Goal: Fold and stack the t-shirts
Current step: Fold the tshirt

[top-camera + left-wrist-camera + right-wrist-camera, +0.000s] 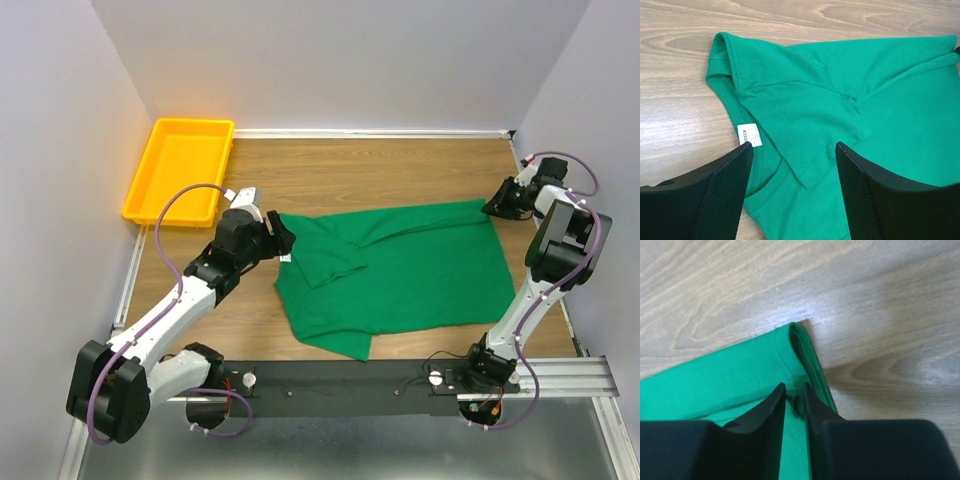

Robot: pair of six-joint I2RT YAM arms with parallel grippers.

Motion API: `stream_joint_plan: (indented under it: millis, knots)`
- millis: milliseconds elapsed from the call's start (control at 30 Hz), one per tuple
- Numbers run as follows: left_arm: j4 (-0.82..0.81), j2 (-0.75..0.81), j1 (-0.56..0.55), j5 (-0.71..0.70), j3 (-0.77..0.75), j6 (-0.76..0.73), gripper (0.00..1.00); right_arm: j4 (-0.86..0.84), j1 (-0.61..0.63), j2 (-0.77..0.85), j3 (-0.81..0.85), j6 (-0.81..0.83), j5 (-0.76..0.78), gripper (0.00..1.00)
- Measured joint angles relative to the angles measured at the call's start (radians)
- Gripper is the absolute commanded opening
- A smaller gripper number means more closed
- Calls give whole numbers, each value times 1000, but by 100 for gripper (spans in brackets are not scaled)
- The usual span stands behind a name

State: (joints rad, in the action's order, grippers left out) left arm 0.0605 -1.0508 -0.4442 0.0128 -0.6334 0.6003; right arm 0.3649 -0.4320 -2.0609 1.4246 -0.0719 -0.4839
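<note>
One emerald-green t-shirt [420, 270] lies partly folded in the middle of the wooden table, its top edge and left sleeve turned over onto the body. My left gripper [285, 238] is open and empty, hovering well above the collar at the shirt's left end. In the left wrist view the shirt [805, 100], its white neck label [750, 134] and the folded sleeve lie between my spread fingers [794, 147]. My right gripper [492, 208] is at the shirt's far right corner. In the right wrist view it [794, 387] is closing on the folded hem corner of the shirt [730, 375].
A yellow plastic tray [185, 165] stands at the back left corner, holding nothing. Grey walls close the table on the left, back and right. A black rail [350, 385] with both arm bases runs along the near edge.
</note>
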Motion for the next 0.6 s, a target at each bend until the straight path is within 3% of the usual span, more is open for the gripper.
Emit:
stream_joint_plan:
  millis: [600]
  knots:
    - [-9, -5, 6, 7, 0, 0, 75, 22, 0, 129, -119, 98, 58, 1]
